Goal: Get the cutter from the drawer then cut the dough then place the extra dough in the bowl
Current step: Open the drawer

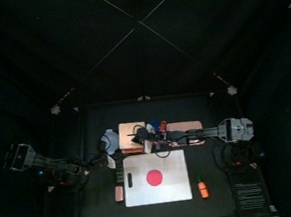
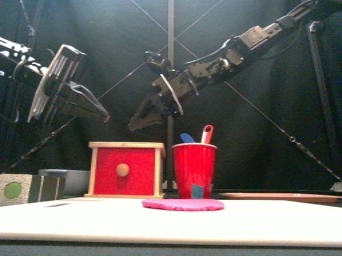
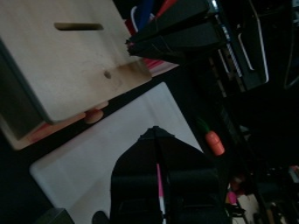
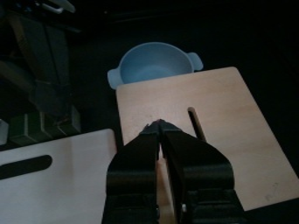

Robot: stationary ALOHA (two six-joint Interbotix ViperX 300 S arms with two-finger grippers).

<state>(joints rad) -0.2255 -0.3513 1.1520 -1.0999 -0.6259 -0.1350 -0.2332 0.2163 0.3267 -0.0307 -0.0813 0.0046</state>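
Observation:
The pale wooden box [image 1: 129, 135] stands behind the white cutting board [image 1: 156, 190], its red drawer front [image 2: 127, 170] flush and its knob [image 3: 93, 114] facing the board. A flat red dough disc [image 1: 153, 176] lies on the board. No cutter shows. My right gripper [image 4: 160, 131] hangs shut and empty just over the box top [image 4: 216, 114], beside its slot. Past the box sits the blue-grey bowl [image 4: 156, 66]. My left gripper [image 3: 156, 133] is shut and empty, above the board's left edge, pointing toward the drawer front.
A red cup [image 2: 194, 168] with a blue and a red knife stands right of the box. Small green and pink blocks lie at the board's left edge [image 1: 119, 193] and an orange carrot off its right side [image 1: 199, 188]. The right arm [image 3: 176, 39] stretches over the box.

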